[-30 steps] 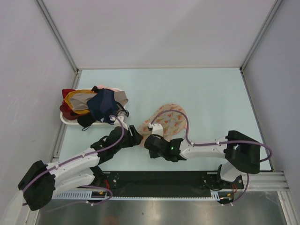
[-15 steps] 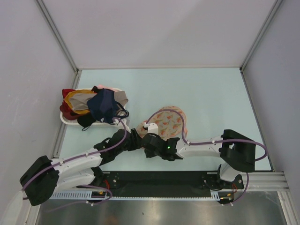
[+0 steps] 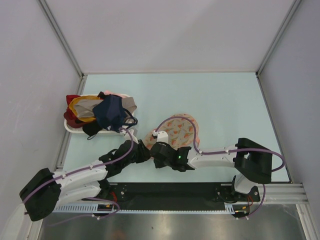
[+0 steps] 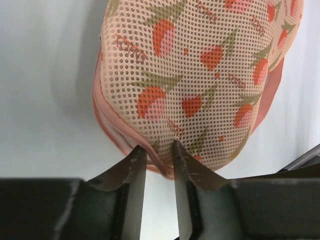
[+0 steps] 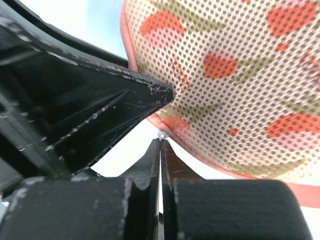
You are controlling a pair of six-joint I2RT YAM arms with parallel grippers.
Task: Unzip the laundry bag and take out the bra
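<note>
The surface [image 3: 220, 100] is a pale mint-green sheet with a black rail [image 3: 170, 192] along its near edge. Two things lie on it. A white tray [image 3: 68, 128] sits by the left edge, heaped with navy, red and yellow garments [image 3: 102, 111]. A dark strap [image 3: 92, 135] trails over the tray's near rim. The laundry bag [image 3: 181, 129], beige-pink mesh with red-orange motifs and pink edging, lies near the middle, just right of the tray. Whether its near end rests flat on the surface cannot be told.
</note>
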